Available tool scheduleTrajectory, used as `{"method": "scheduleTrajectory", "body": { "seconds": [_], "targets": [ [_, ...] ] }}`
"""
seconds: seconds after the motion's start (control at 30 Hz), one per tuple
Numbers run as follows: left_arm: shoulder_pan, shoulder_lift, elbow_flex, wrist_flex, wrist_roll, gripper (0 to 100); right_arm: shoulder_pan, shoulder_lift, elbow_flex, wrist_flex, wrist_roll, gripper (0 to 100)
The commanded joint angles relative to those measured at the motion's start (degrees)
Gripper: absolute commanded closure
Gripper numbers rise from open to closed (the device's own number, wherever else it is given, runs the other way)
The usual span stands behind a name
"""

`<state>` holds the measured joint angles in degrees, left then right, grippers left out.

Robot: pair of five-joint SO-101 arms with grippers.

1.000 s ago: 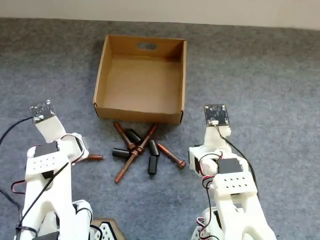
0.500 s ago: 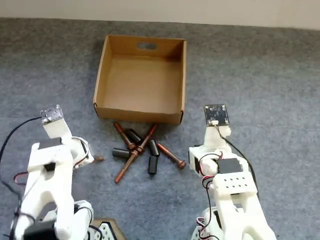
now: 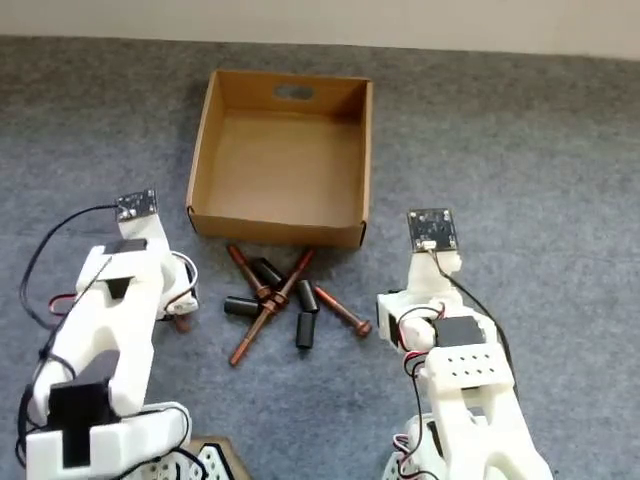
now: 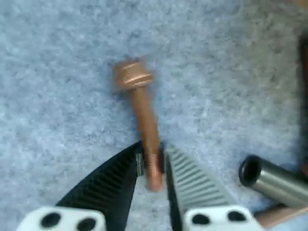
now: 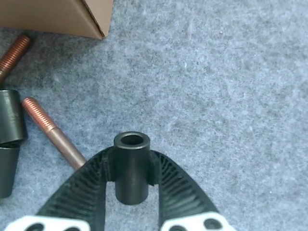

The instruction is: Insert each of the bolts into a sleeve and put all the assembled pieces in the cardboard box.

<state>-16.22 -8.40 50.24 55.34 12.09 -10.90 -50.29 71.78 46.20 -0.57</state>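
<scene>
Left claw grips one bolt; right claw, one sleeve.

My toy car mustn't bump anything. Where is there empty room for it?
Bare grey carpet lies right and left of the cardboard box; the box floor is bare too. It is crowded in front of the box, where bolts and sleeves lie piled.

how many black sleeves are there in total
5. One sleeve is in the right gripper. Four lie among the bolts before the box: far sleeve, left sleeve, middle sleeve, near sleeve. Others may hide under the arms.
</scene>
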Motion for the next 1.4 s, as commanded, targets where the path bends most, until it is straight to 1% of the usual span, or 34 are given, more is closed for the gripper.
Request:
{"method": "scheduleTrajectory", "body": {
  "seconds": [0.0, 0.27, 0.33, 0.37, 0.4, 0.43, 0.5, 0.53, 0.57, 0.87, 1.07, 1.13, 1.23, 1.3, 1.37],
  "targets": [
    [-0.13, 0.04, -2.59, 0.26, -0.26, 99, -0.22, -1.27, -0.13, -0.92, -0.18, 99.3],
    [0.04, -0.13, -5.49, 0.7, -0.26, 99, -0.22, -1.27, -0.13, -0.92, -0.18, 99.3],
    [0.04, -0.13, -5.85, 3.43, -0.44, 99, -0.22, -1.27, -0.13, -0.92, -0.18, 99.3],
    [0.13, -0.04, -6.55, 5.27, -1.85, 99, -0.22, -1.27, -0.13, -0.92, -0.18, 99.3],
    [0.13, -0.04, -7.34, 7.3, -5.8, 99, -0.22, -1.27, -0.13, -0.92, -0.18, 99.3],
    [0.04, -0.04, -8.13, 8.88, -11.69, 99, -0.22, -1.27, -0.13, -0.92, -0.18, 99.3],
    [0.04, -0.04, -9.45, 10.81, -25.76, 99, -0.22, -1.27, -0.13, -0.92, -0.18, 99.3],
    [0.04, -0.04, -9.63, 11.08, -31.21, 99, -0.22, -1.27, -0.13, -0.92, -0.18, 99.3],
    [0.04, -0.04, -9.54, 10.99, -34.02, 99, -0.22, -1.27, -0.13, -0.92, -0.18, 99.3],
    [0.75, -0.13, -8.13, 10.37, -34.02, 99, -0.22, -1.27, -0.13, -0.92, -0.18, 99.3],
    [0.66, -0.13, -0.31, -0.97, -34.02, 99, -0.22, -1.27, -0.13, -0.92, -0.18, 99.3],
    [0.22, -0.13, -0.04, -2.9, -34.02, 99, -0.22, -1.27, -0.13, -0.92, -0.18, 99.3],
    [0.48, -0.04, -1.71, -1.41, -33.76, 99, -0.22, -1.27, -0.13, -0.92, -0.18, 99.3],
    [0.75, 0.4, -3.56, 1.32, -33.67, 99, -0.22, -1.27, -0.13, -0.92, -0.18, 99.3],
    [0.66, 0.48, -6.29, 4.4, -33.67, 96, -0.22, -1.27, -0.13, -0.92, -0.18, 99.3]
  ]
}}
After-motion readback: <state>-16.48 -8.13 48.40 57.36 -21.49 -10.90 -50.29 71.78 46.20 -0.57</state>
